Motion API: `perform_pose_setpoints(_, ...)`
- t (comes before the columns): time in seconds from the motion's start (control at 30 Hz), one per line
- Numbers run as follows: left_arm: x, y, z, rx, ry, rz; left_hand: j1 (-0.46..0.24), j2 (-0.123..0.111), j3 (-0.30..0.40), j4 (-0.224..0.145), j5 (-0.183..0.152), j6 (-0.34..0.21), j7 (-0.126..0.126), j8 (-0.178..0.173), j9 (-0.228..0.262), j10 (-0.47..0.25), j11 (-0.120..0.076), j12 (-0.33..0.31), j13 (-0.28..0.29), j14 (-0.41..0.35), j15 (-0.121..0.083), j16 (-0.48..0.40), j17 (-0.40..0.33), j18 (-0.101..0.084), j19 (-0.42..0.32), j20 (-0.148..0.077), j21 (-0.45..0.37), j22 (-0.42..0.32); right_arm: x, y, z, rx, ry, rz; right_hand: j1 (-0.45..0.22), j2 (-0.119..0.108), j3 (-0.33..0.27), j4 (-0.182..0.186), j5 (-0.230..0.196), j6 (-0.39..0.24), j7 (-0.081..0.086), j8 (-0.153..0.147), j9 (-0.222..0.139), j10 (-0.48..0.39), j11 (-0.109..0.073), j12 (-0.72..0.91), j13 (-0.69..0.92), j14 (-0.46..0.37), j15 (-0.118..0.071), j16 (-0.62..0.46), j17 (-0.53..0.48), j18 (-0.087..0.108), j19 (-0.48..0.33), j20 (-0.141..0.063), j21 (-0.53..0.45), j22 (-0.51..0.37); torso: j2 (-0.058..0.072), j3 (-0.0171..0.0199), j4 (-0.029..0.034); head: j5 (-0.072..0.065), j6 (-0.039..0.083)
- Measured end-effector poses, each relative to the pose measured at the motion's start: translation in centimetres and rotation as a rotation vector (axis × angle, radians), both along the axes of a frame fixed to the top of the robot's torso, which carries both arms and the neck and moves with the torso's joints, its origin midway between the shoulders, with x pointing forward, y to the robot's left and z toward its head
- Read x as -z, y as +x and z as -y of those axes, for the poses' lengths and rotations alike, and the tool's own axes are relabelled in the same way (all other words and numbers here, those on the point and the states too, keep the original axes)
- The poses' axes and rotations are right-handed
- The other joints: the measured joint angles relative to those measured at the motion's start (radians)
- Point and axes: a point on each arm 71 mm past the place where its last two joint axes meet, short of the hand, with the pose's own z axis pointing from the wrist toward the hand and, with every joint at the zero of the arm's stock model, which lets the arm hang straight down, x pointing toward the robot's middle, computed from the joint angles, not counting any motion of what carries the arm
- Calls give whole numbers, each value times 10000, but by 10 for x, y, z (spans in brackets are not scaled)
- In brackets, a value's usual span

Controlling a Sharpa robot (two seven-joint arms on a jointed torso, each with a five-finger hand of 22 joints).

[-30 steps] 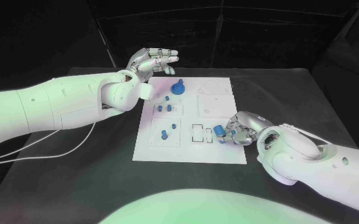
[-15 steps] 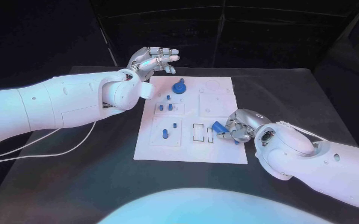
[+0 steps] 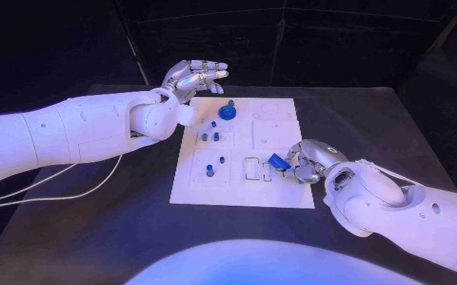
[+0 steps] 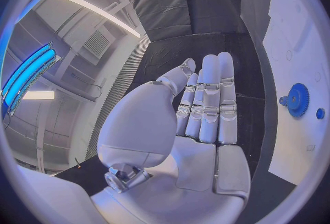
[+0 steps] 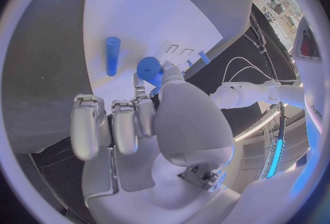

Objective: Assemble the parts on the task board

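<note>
The white task board (image 3: 240, 194) lies mid-table. A blue gear (image 3: 228, 111) stands at its back, with several small blue pegs (image 3: 215, 137) in the left blocks. My right hand (image 3: 306, 159) rests over the board's right front edge and pinches a blue part (image 3: 278, 162) beside the rectangular slots (image 3: 252, 169). The right wrist view shows this part (image 5: 149, 67) between thumb and finger, with a blue cylinder (image 5: 112, 55) lying on the board (image 5: 137, 9) just beyond. My left hand (image 3: 195, 78) hovers open above the back left corner, its palm (image 4: 199, 125) empty, the gear (image 4: 297, 100) off to its side.
The black table (image 3: 362, 113) surrounds the board. A white cable (image 3: 67, 189) trails across the table's left side under my left arm. The board's back right carries round recesses (image 3: 271, 110).
My right hand has tilted the blue part, keeping it at about the same spot. The left hand has stayed put.
</note>
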Motion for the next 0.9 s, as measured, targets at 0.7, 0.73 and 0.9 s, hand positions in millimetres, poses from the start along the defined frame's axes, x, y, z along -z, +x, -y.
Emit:
perform_pose_setpoints(0.7, 0, 0, 2, 61, -21, -12, 0, 0, 0, 0, 0, 0, 0, 41, 0, 0, 0, 41, 0, 0, 0, -41, 1, 0, 0, 0, 0, 2, -8, -4, -26, -249, 1298, 200, -579, 500, -220, 353, -192, 422, 72, -219, 127, 217, -146, 67, 13, -19, -198, -3, 7, 0, -2, -145, 28, 0, 9, -9, 50, 44, 15)
perform_pose_setpoints(0.73, 0, 0, 3, 63, -21, -12, 0, 0, 0, 0, 0, 0, 0, 41, 0, 0, 0, 41, 0, 0, 0, -40, 1, 0, 0, 0, 0, 1, -7, -4, -28, -292, 1282, 114, -597, 492, -247, 329, -193, 456, 49, -220, 127, 217, -147, 67, 13, -19, -199, -3, 7, 0, -2, -145, 28, 0, 10, -9, 51, 45, 15)
perform_pose_setpoints(0.9, 0, 0, 3, 78, -28, -17, 0, 0, 0, 0, 0, 0, 0, 41, 0, 0, 0, 41, 0, 0, 0, -41, -8, 0, 0, 0, 0, -7, -2, -4, -38, -481, 1160, -373, -676, 545, -284, 314, -202, 569, 57, -281, 185, 252, -182, 67, 14, 12, -229, -3, 6, 0, 35, -183, 28, -1, 18, -12, 58, 40, 10)
